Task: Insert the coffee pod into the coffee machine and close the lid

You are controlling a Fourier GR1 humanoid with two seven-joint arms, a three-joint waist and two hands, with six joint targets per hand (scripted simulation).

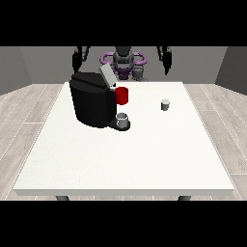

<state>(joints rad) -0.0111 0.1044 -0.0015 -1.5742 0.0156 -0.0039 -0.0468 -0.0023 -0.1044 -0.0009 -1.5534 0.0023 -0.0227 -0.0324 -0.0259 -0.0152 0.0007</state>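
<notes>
A black coffee machine (pixel 91 100) stands on the white table (pixel 125 154), left of centre, with its grey lid (pixel 107 76) tilted up and open. A red part (pixel 122 95) shows at its right side, and a grey cup (pixel 122 119) sits on its base. The small grey coffee pod (pixel 165 104) stands alone on the table to the right. Both hands hang raised behind the table's far edge: the hand at the view's left (pixel 76 61) above the machine, the hand at the view's right (pixel 167 61) behind the pod. Neither touches anything.
The robot's torso (pixel 123 62) stands behind the far edge of the table. The white table spreads wide towards the camera, with a wooden floor (pixel 24 111) around it.
</notes>
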